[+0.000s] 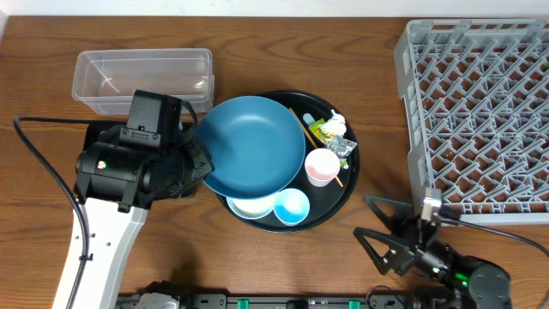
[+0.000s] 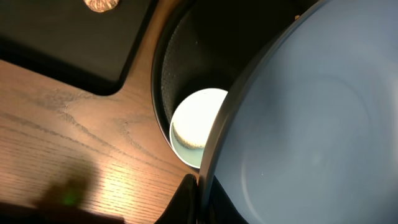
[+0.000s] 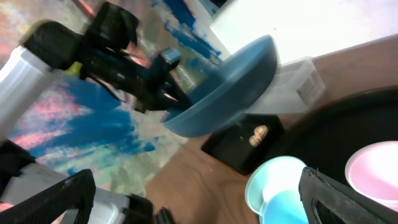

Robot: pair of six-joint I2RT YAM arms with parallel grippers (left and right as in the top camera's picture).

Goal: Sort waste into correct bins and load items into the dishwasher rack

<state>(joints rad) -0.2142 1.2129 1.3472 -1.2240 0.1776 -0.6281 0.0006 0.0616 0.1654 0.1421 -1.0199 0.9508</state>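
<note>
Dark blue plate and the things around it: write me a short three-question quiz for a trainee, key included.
1. True or false: the left hand is shut on the edge of the dark blue plate.
2. Where does the pink cup stand? A. in the grey rack. B. on the round black tray. C. in the clear tub.
3. Fill in the gap: the right hand has its jaws ___ and holds nothing.
Key: 1 true; 2 B; 3 open.
</note>
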